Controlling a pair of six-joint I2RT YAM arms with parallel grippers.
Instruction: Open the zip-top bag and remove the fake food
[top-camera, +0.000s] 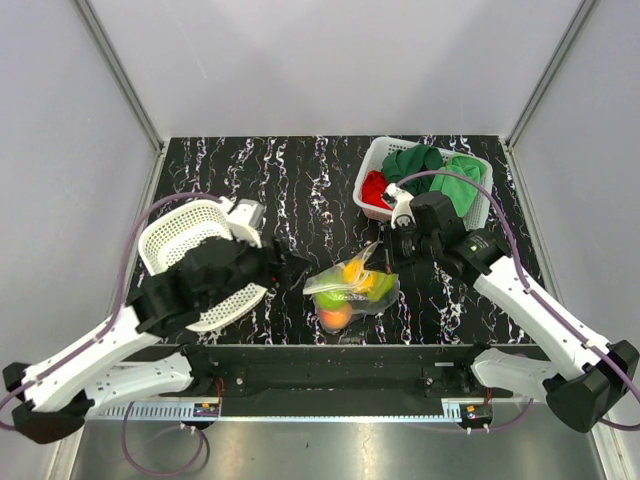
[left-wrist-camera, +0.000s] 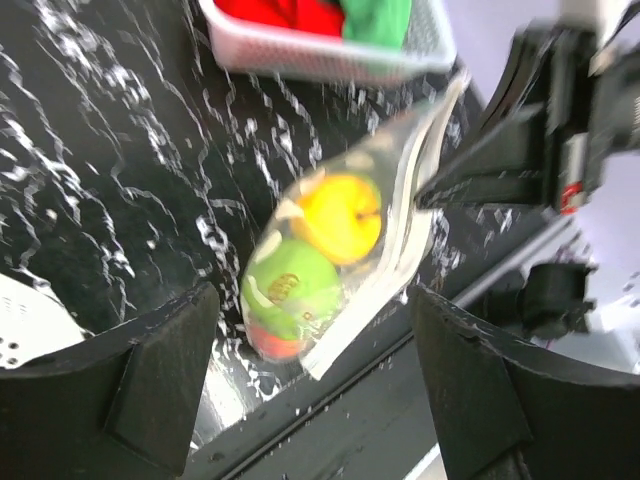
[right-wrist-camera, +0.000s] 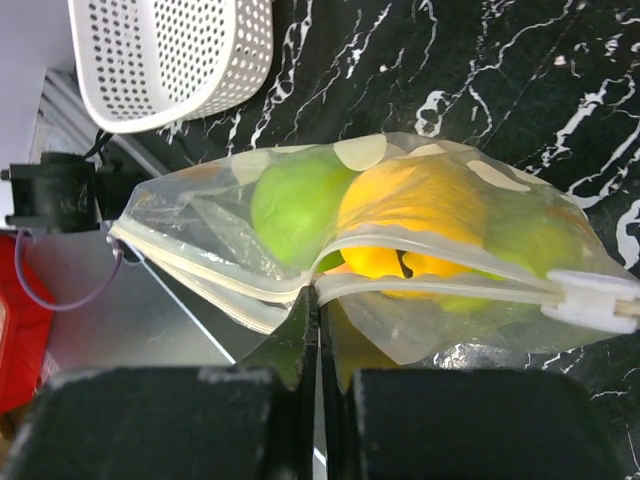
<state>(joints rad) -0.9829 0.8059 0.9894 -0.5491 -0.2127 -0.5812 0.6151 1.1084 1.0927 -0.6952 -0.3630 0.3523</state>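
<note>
Left arm: I stretch it from its near-left base slantwise over the empty basket (top-camera: 160, 240), wrist aimed at the table's middle.
Right arm: it rises from the near-right base toward the far side, with the wrist folded just in front of the cloth basket (top-camera: 375, 160) and pointing back at the middle.
Left claw (top-camera: 288, 268): my fingers stand wide apart and hold nothing.
Right claw (right-wrist-camera: 318, 330): my fingers are pressed together on one lip of the zip-top bag (top-camera: 352, 290), just under its zip strip.
Bag versus claws: it lies near the table's front edge between my two claws, just ahead of the left claw and clear of it. The right claw lifts its pinched edge.
Table (top-camera: 300, 180): flat black top with white marble veins.
Baskets: white perforated plastic with rounded corners. The far-right one holds a red cloth (top-camera: 375, 188) and green cloths (top-camera: 440, 165).
Bag material: clear, soft and crinkled, dotted white, with its mouth gaping a little (two lips apart in my right wrist view).
Fake food: all inside the bag, smooth and round. There is a yellow fruit (left-wrist-camera: 340, 215), a green apple (left-wrist-camera: 290, 285), a second green apple (right-wrist-camera: 530, 240) and a peach (top-camera: 335, 317) at the near end.
Slider (right-wrist-camera: 590, 298): a small white tab on the strip.
</note>
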